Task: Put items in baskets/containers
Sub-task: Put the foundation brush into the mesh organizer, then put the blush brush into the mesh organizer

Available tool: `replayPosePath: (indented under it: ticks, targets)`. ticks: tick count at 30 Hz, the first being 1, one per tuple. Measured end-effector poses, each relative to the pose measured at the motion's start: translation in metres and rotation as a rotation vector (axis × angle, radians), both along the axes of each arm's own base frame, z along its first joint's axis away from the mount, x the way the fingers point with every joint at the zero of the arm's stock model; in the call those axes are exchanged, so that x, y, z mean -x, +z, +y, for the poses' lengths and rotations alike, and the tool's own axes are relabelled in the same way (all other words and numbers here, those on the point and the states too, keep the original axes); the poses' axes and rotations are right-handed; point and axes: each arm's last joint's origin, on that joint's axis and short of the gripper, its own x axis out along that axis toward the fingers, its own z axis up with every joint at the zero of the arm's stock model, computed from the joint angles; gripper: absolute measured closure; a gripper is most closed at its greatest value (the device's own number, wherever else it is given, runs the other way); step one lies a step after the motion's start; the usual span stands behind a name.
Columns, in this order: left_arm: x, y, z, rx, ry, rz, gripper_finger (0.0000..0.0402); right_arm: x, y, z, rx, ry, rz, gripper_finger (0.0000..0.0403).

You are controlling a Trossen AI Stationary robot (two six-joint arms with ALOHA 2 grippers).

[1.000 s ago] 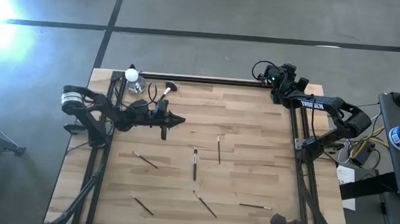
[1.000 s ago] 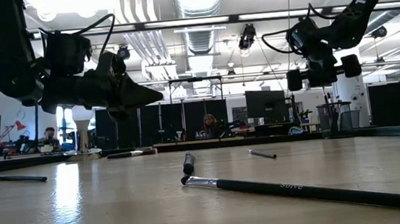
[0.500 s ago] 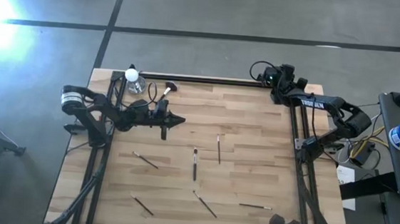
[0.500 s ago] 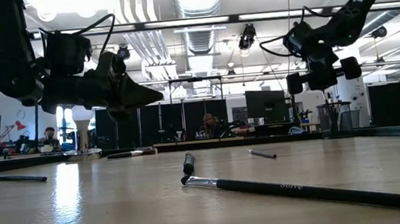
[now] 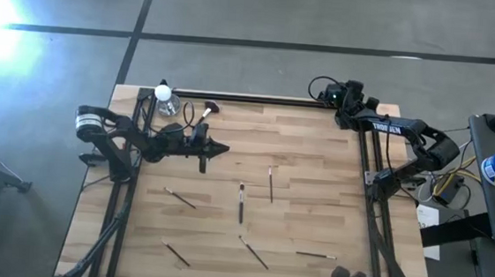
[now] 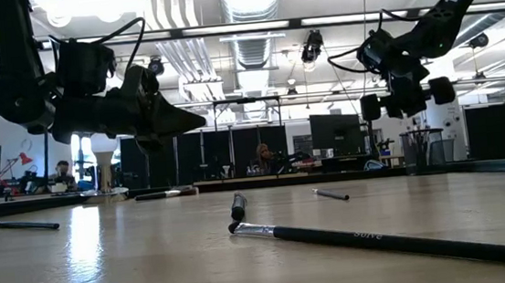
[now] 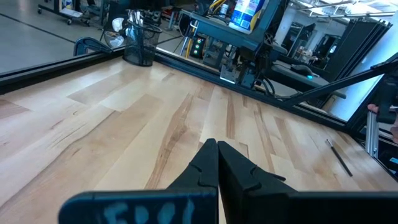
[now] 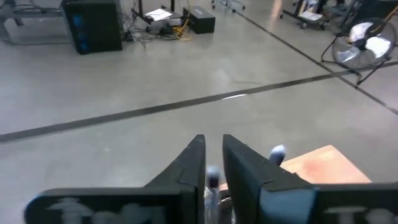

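Observation:
Several thin dark brushes lie flat on the wooden table: (image 5: 241,202), (image 5: 270,185), (image 5: 179,198), (image 5: 253,252). One thin brush (image 6: 380,237) lies close in the low view. The fluffy brush (image 5: 207,109) rests near the far edge. The black cup (image 6: 421,151) stands at the far right corner with brushes upright in it, also the cup (image 7: 138,46). My right gripper (image 5: 329,95) hovers by the cup, starting to open. My left gripper (image 5: 220,149) is shut, above the table's left middle. My right gripper (image 8: 213,146) has let go of a thin brush in the cup. The brush's pale tip (image 8: 211,177) shows in the narrow gap. The fingers (image 8: 193,162) point roughly level, out past the table's far edge. The rest of the brush is hidden by the gripper.
A bottle with a white round cap (image 5: 164,97) stands at the far left corner. A black rail (image 5: 259,99) runs along the far edge. Another pale brush tip (image 8: 277,151) shows beside my right fingers. Bare wood lies around the scattered brushes in the table's middle (image 5: 316,170).
My right gripper has drifted a little toward the table's left edge at the far right corner, and slightly down. The left arm and the brushes on the table have kept still.

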Motion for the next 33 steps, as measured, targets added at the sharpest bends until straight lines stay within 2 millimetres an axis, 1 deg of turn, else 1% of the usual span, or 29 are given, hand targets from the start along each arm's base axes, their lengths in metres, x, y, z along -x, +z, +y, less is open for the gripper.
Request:
replayPosePath:
  ticks: [5, 8, 10, 12, 15, 18, 20, 23, 26, 30, 33]
  targets:
    - [0.000, 0.000, 0.000, 0.000, 0.000, 0.000, 0.0401, 0.000, 0.004, 0.002, -0.010, 0.036, -0.026, 0.0313]
    - [0.000, 0.000, 0.000, 0.000, 0.000, 0.000, 0.0401, 0.002, 0.014, 0.006, -0.005, 0.079, -0.065, 0.0298]
    - [0.000, 0.000, 0.000, 0.000, 0.000, 0.000, 0.0401, 0.003, 0.025, 0.012, -0.004, 0.124, -0.097, 0.0296]
    - [0.000, 0.000, 0.000, -0.001, 0.000, 0.004, 0.0402, 0.005, 0.036, 0.020, -0.020, 0.197, -0.125, 0.0303]
    - [0.000, -0.002, 0.000, -0.003, 0.001, 0.021, 0.0402, 0.005, 0.050, 0.039, -0.072, 0.331, -0.119, 0.0331]
    - [0.000, -0.002, 0.001, -0.005, 0.002, 0.022, 0.0401, -0.001, 0.061, 0.064, -0.099, 0.481, -0.090, 0.0374]
    - [0.000, -0.002, 0.001, -0.005, 0.003, 0.022, 0.0401, -0.008, 0.064, 0.084, -0.100, 0.573, -0.080, 0.0388]
    - [0.000, -0.002, 0.001, -0.005, 0.003, 0.023, 0.0402, -0.021, 0.063, 0.115, -0.102, 0.717, -0.078, 0.0393]
    - [0.000, -0.003, 0.001, 0.001, 0.003, 0.026, 0.0402, -0.032, 0.055, 0.143, -0.093, 0.843, -0.070, 0.0394]
    - [0.001, -0.006, 0.001, 0.027, 0.004, 0.055, 0.0402, -0.044, 0.039, 0.176, -0.058, 0.991, -0.096, 0.0394]
    - [-0.003, -0.006, -0.001, 0.106, -0.001, 0.068, 0.0402, -0.047, 0.022, 0.193, -0.053, 1.073, -0.110, 0.0394]
